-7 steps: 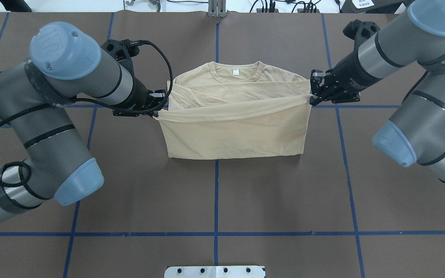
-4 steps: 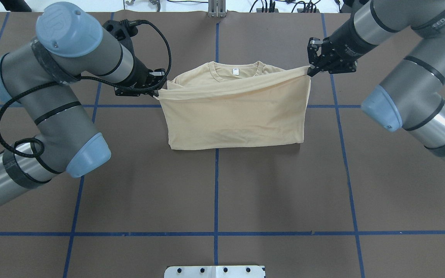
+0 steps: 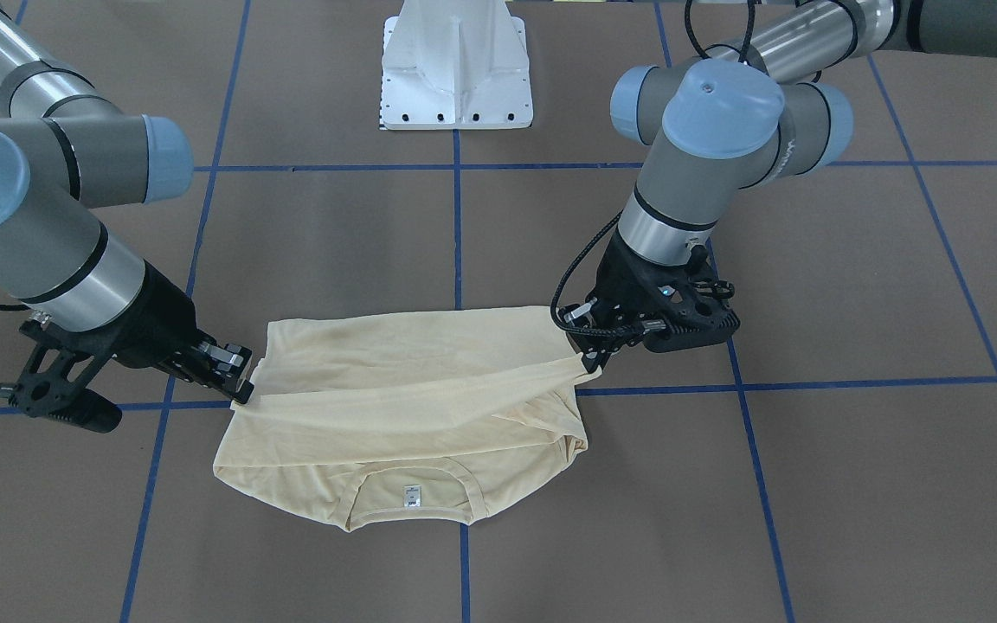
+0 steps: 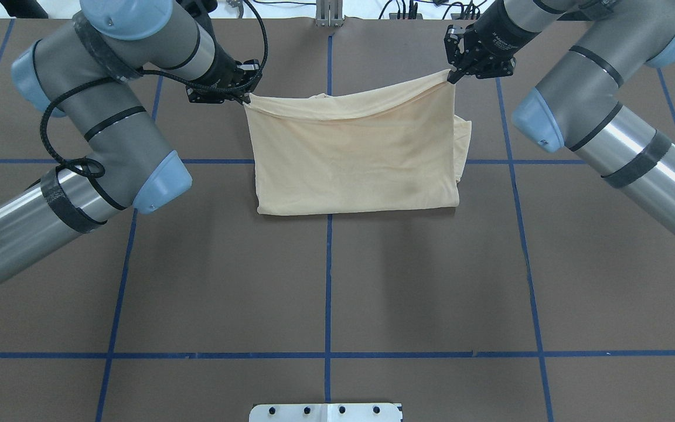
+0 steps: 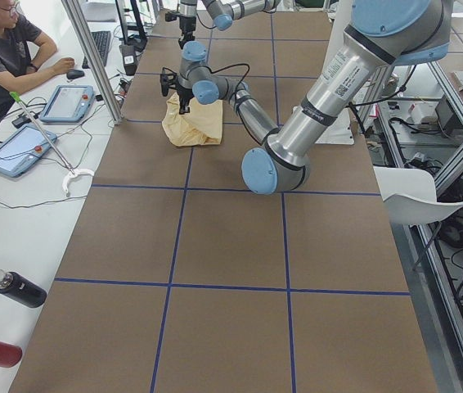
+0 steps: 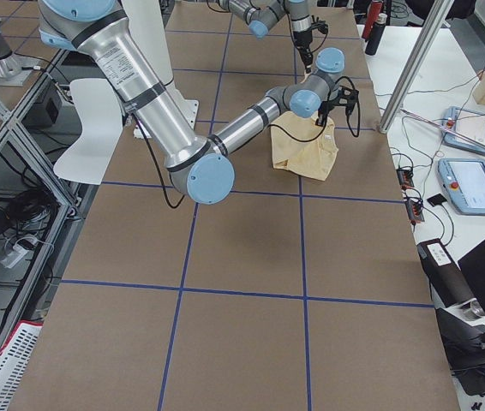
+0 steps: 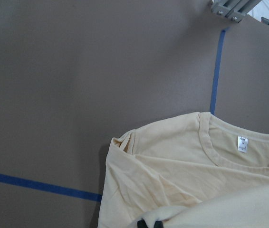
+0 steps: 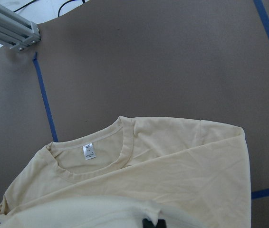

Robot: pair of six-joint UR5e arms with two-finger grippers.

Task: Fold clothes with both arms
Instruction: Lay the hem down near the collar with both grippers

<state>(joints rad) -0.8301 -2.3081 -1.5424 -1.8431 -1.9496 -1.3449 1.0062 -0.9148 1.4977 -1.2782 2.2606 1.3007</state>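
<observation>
The cream-yellow shirt lies folded at the far middle of the table, with its near layer lifted and stretched between both arms. My left gripper is shut on the lifted edge's left corner, and my right gripper is shut on its right corner. In the front-facing view the left gripper and the right gripper hold that edge above the shirt, short of the collar with its white neck tag. Both wrist views look down on the collar and tag.
The brown table cover carries a grid of blue tape lines. The white pedestal base stands at the robot's side. An aluminium post sits at the far edge. A person sits at a side desk with tablets and bottles.
Both grippers carried the held edge away from the robot, toward and over the collar. In the overhead view the collar and tag are now covered by the lifted layer.
</observation>
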